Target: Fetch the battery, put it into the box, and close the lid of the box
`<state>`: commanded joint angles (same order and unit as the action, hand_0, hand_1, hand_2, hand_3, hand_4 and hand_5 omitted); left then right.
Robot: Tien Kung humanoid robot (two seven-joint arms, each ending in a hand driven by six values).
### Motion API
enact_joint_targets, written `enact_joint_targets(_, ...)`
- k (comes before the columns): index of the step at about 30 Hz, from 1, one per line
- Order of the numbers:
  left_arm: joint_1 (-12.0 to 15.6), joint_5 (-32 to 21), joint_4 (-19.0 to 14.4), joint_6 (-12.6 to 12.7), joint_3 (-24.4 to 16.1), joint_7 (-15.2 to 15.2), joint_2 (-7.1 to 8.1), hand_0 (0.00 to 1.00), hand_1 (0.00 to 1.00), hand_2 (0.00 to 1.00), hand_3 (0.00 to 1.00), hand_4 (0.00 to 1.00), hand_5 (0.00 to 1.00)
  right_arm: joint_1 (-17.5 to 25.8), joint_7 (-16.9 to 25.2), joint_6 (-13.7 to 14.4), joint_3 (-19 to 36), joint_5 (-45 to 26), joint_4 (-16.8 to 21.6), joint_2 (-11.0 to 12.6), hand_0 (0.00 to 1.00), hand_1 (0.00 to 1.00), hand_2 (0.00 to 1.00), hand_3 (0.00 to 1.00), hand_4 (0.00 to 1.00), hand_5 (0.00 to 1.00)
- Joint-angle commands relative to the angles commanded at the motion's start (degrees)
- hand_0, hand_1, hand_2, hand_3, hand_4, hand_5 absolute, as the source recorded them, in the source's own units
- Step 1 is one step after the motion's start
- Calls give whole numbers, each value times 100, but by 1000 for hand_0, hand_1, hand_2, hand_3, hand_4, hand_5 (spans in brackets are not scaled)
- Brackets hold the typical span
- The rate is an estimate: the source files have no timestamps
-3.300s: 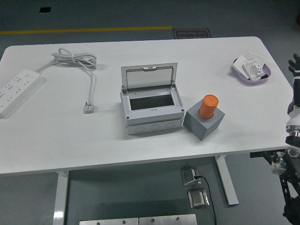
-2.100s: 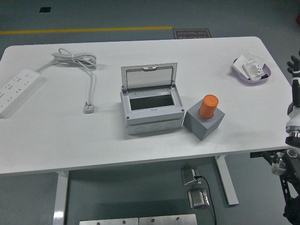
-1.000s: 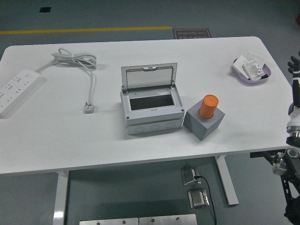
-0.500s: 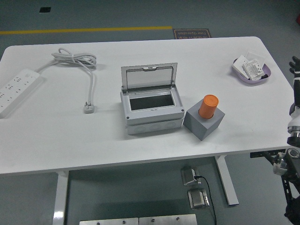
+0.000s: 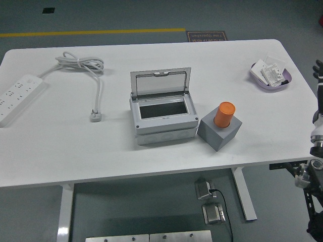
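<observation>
Nearest, the orange battery [image 5: 224,114] stands upright in its grey holder [image 5: 220,130] just right of the open box [image 5: 162,120] — rigid, smooth, probably light, best pinched round its exposed top — while the right hand [image 5: 318,70] sits beyond the table's right edge, fingers visible.

One box [image 5: 162,115], one battery [image 5: 224,114], one power strip [image 5: 16,97].

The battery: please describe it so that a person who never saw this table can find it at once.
Start at the grey box with its lid raised, in the middle of the white table. Just right of it stands a smaller grey block. The battery is the orange cylinder standing upright in that block's top, the only orange thing on the table.
</observation>
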<state>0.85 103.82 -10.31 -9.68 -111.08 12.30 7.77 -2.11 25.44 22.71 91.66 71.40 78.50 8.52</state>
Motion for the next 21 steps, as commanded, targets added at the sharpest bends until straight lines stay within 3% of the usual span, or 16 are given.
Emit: enact_joint_targets(21,1,-4,0,0,17,11,-17,686,690,664,747,727,444,12,-51,-19,25,22,3,0,821,788,799,834,968,867)
